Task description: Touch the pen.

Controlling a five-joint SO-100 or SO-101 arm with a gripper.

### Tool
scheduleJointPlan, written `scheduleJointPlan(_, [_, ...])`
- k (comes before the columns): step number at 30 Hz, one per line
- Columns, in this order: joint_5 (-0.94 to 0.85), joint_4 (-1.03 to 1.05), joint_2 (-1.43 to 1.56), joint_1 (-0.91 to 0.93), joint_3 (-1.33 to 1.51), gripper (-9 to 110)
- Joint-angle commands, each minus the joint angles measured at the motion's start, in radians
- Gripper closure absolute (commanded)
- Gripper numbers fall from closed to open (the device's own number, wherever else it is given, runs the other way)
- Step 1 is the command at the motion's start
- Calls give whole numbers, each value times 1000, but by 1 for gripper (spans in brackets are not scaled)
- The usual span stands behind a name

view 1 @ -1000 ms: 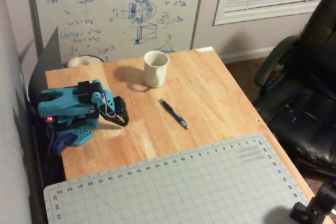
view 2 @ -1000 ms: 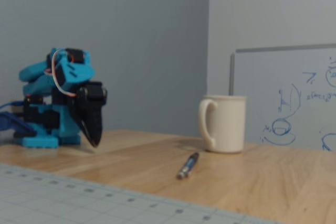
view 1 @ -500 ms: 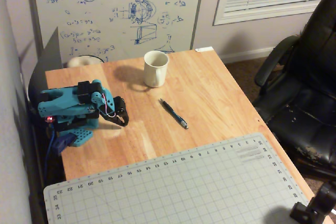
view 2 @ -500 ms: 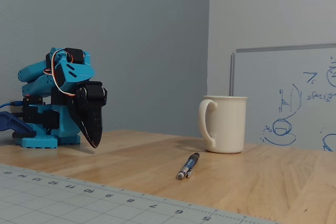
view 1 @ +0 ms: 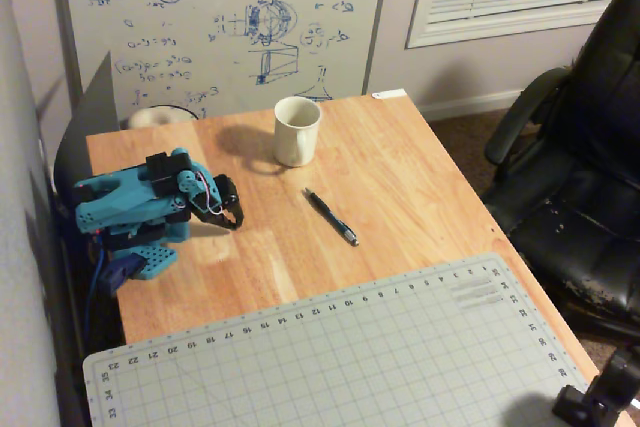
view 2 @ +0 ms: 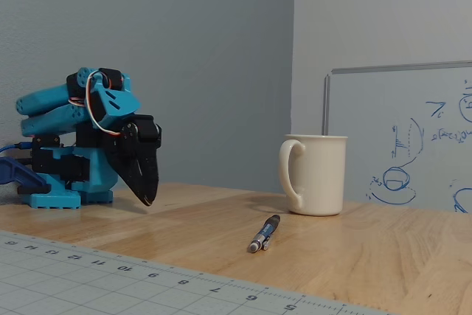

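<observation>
Overhead view first: pen [view 1: 332, 217] lies bare on the wooden table [view 1: 420, 177], at about 5 o'clock from the white mug [view 1: 297, 131] and well apart from the gripper [view 1: 229, 215], which sits near the blue arm's base at 9 o'clock from the pen. Fixed view: gripper [view 2: 146, 198] hangs tip-down, jaws drawn narrow and holding nothing, above the tabletop; the pen [view 2: 264, 233] rests just in front of the mug [view 2: 315, 175]. Judged, the reach has not begun; next calls for extending toward 3 o'clock in the overhead view and lowering onto the barrel.

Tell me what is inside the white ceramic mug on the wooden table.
In the overhead view the white ceramic mug looks empty near its rim, but the bottom is hidden by its wall. The fixed view shows only its outside. The wooden table lies under it.
</observation>
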Motion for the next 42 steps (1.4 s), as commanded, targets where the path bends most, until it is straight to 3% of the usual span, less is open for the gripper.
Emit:
scheduleJointPlan(1, [6,2,29,-77,-12,101])
scheduleJointPlan(14, [-9,-75,-44,-199,-129,101])
scheduleJointPlan(30, [5,-376,-747,-238,-535,101])
scheduleJointPlan(42, [8,-433,-1399,-224,-1055,101])
